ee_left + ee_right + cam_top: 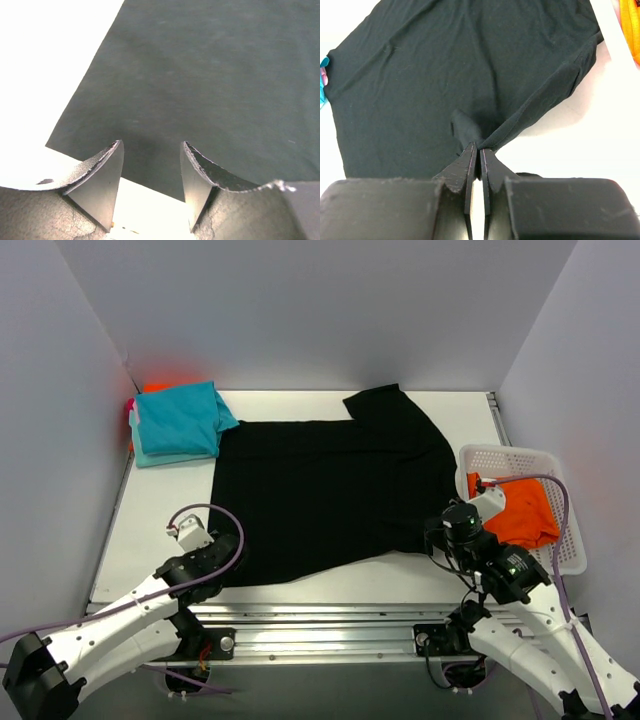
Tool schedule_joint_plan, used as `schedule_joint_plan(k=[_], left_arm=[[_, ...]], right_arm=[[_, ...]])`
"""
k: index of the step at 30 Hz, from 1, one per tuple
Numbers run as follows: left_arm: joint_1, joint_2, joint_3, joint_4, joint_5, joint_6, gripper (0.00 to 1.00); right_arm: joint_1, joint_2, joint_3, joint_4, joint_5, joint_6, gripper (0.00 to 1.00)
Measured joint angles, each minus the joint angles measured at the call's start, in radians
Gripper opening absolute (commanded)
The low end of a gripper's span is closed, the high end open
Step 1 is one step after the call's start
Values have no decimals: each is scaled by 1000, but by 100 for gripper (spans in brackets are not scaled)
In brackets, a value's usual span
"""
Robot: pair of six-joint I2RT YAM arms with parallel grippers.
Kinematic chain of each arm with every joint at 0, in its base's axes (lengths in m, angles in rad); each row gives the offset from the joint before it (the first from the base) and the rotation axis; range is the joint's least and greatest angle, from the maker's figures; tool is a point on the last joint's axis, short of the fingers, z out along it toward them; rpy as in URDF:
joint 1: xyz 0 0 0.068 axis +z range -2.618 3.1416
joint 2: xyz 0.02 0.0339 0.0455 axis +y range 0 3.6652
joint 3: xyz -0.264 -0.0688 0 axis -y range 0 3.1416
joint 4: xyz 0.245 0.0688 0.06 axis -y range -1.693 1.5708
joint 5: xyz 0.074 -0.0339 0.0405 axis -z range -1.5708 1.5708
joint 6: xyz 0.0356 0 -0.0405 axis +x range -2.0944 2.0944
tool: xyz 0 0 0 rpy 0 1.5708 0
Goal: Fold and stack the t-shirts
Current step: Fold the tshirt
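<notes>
1 black tee (330, 490), sleeve in R fingers (462, 172)

We see a black t-shirt (330, 490), plain all over, spread ahead of both sets of jaws. The right jaws are black, the left jaws dull grey. The worktop (150, 530) under them is white. Far ahead of the left jaws lie teal t-shirts (178, 420) with a pink edge (130, 412) beside them. Just right of the right jaws, a bright orange t-shirt (525, 518) fills a white lattice basket (520, 458). Purple cables (215, 510) loop behind the jaws
</notes>
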Motion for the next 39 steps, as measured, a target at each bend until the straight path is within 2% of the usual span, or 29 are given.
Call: schedule_joint_plan(k=[8,19,26,28,29,31,33,34,39], left_arm=[[-35,165,16,-71,-45,-120,50],[-169,356,76,-85,-79,-275,56],[-187,478,99,-82,-83,-328,56],[-192,505,105,-82,-90,-335,51],[-194,515,111,-82,-93,-336,45],[-198,535,121,-83,-100,-340,26],[-203,552,129,-84,-108,-347,16],[-206,561,133,-86,-111,-349,4],[-210,577,143,-85,-118,-357,2]], right_arm=[[0,-68,-6,2,4,-6,0],[0,-81,26,-8,62,-8,0],[0,-82,40,-16,92,-10,0],[0,-82,51,-19,103,-11,0],[0,-82,58,-21,111,-10,0],[0,-82,67,-23,122,-11,0],[0,-82,70,-23,133,-11,0],[0,-82,70,-24,136,-11,0],[0,-82,70,-29,146,-11,0]])
